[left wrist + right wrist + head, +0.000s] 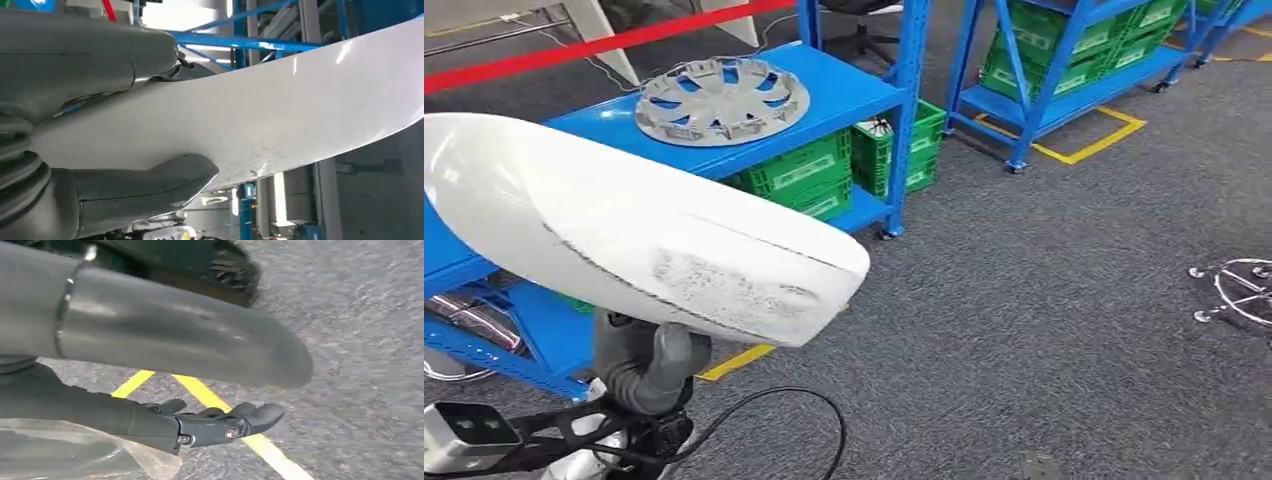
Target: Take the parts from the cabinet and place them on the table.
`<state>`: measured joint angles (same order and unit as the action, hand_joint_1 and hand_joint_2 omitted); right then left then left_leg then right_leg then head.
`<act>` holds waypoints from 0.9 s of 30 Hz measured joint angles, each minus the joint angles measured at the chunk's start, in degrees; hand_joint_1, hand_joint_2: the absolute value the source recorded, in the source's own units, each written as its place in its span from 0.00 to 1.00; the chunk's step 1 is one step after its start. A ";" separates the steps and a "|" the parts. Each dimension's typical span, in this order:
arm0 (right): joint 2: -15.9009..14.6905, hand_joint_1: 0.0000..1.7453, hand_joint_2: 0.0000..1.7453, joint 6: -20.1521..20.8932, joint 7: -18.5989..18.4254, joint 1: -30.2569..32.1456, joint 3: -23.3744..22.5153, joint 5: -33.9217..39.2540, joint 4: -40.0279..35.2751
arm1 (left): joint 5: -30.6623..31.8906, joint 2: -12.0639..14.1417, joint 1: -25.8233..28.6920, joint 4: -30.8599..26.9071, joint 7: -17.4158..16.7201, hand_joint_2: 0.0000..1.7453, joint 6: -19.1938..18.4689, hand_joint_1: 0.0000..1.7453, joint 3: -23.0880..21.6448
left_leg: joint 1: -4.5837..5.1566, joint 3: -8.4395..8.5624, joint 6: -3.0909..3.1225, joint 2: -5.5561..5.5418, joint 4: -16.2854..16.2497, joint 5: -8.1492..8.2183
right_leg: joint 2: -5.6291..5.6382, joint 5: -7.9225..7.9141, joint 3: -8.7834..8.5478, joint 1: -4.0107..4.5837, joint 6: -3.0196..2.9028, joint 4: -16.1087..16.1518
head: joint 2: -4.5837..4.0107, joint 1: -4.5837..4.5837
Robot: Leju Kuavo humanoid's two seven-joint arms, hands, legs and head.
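**Big white panel in the left hand, shelf rack behind it**

The grey carpet floor (1044, 300) takes up most of the right half of the head view, with yellow tape lines (1089, 135) marked on it near the top right.

Next biggest is the white curved body panel (634, 235), a long, smooth car-part-looking thing that runs from the left edge of the frame to about the middle. It's scuffed and speckled along its lower right end. It's up off the floor, held from underneath by the left hand (646, 365), low in the left of the frame. In the left wrist view the panel (280, 110) crosses the whole picture, and the left hand (100, 150) has it clamped, with the thick grey thumb (165, 180) on one face and the other fingers (100, 55) on the opposite face.

Behind the panel, upper left to centre, is the blue shelf rack (844, 95). A silver hubcap (721, 98) lies flat on its upper shelf, and green crates (824, 175) sit on the level below. A second blue rack (1064, 70) with more green crates is at the top right.

The right hand (200, 422) shows up in the right wrist view over the carpet and a yellow line. It holds nothing, fingers stretched out fairly straight and a bit apart.
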<state>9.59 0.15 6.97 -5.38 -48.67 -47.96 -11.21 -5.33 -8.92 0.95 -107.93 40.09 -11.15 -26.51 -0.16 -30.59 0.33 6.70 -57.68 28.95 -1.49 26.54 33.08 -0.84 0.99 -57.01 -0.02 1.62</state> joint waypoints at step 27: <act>0.13 0.00 0.00 2.95 -0.17 -2.79 3.82 -3.32 -0.07 | 4.15 0.50 0.15 0.63 0.00 1.00 7.35 1.00 2.25 | 0.34 -0.01 1.00 -0.62 0.37 -0.57 | -2.82 0.02 0.04 0.68 1.08 0.02 | 0.00 -0.20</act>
<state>9.73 3.10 6.80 -8.18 -44.85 -51.28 -11.28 -1.18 -8.41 1.10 -107.30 40.09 -3.80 -24.26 0.18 -30.59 1.33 6.07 -57.31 28.38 -4.31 26.56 33.12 -0.16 2.07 -56.98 -0.02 1.42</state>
